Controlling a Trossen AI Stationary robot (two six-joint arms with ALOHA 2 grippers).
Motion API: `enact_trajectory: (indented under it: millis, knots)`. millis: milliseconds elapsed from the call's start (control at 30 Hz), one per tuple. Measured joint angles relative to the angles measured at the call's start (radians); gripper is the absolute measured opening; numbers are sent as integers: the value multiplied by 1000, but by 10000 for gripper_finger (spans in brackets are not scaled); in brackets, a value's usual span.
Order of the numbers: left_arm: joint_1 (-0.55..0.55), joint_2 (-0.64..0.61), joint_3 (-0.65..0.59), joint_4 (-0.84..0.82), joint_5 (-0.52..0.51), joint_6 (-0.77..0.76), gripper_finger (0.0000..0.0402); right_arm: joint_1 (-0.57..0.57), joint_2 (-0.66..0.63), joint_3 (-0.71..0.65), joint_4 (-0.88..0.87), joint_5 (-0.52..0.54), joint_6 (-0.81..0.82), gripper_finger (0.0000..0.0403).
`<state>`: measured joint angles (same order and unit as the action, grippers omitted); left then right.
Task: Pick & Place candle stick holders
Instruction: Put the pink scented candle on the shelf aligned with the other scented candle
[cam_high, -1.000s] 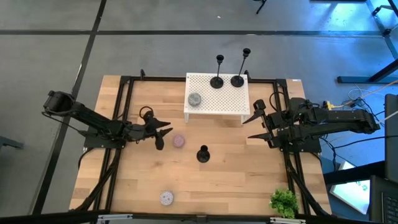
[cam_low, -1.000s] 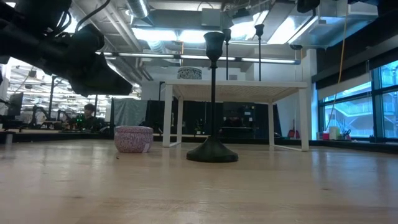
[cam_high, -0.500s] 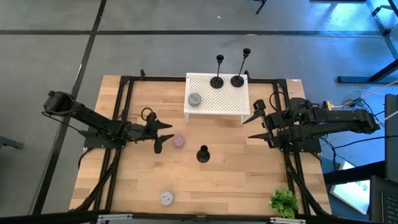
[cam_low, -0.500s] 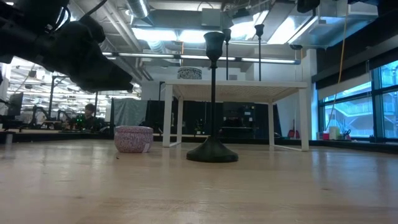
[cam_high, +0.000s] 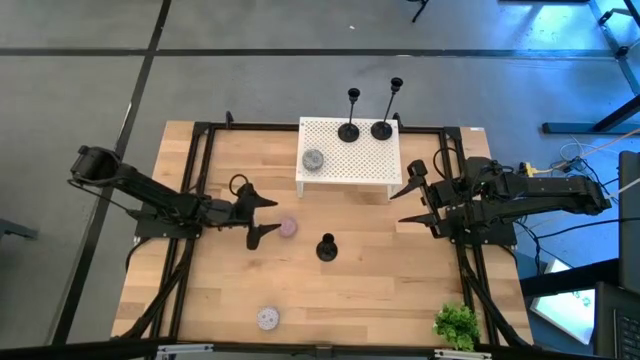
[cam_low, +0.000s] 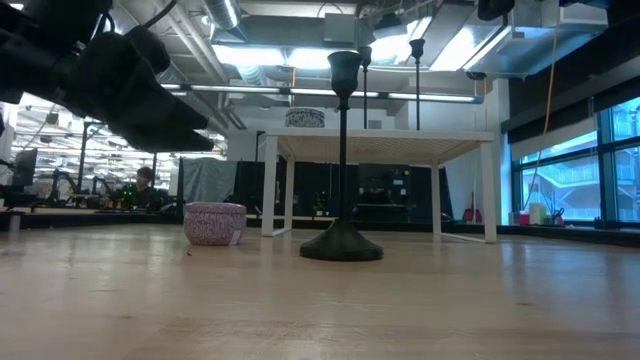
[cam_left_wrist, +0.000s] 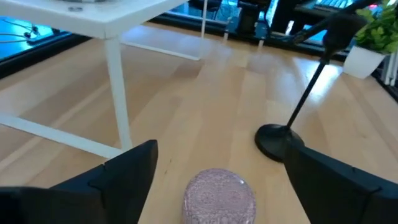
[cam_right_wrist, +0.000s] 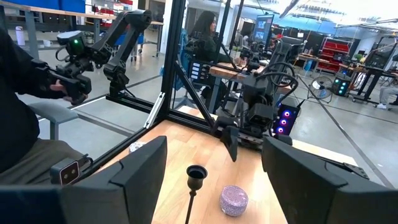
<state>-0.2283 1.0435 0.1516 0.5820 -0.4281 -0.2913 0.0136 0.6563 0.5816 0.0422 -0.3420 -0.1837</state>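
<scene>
Holder on the surface: one black candle stick holder (cam_high: 326, 247) stands upright on the bare wood, in front of the white perforated stand (cam_high: 350, 158), untouched by either tool. By the look of it, this is the one left to move.
Holders on the stand: two taller candle stick holders (cam_high: 349, 131) (cam_high: 382, 128) stand upright side by side along the stand's far edge, towards its right end. This suggests the stand is where the task collects them.
Pink disc: a flat round pink disc (cam_high: 287, 228) lies on the wood just left of the lone holder, between it and the left tool, so it sits in that tool's line of approach.
Grey disc: a second disc (cam_high: 313, 159) rests on the stand's left part, well clear of the two holders.
Third disc: another pale disc (cam_high: 267, 318) lies well in front of the stand, near the surface's near edge.
Left tool: the left tool (cam_high: 258, 217) hangs left of the lone holder with its fingers spread apart and nothing between them. The wrist view looks past the pink disc to the holder's round base, so a reach for the holder seems likely.
Right tool: the right tool (cam_high: 412, 200) waits off the stand's right front corner, fingers apart and empty.
Plant: a small green plant (cam_high: 456, 325) stands at the surface's near right corner, far from the stand.
</scene>
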Motion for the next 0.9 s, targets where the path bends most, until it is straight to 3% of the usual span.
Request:
enact_trajectory:
  millis: [300,600,900]
  knots:
    - [21,149,0,8,-42,-59,360,0,0,0,0,0,0,268]
    - [21,394,1,282,14,-55,375,0,0,0,2,0,0,268]
    - [21,598,90,336,57,-52,378,0,0,0,1,0,0,268]
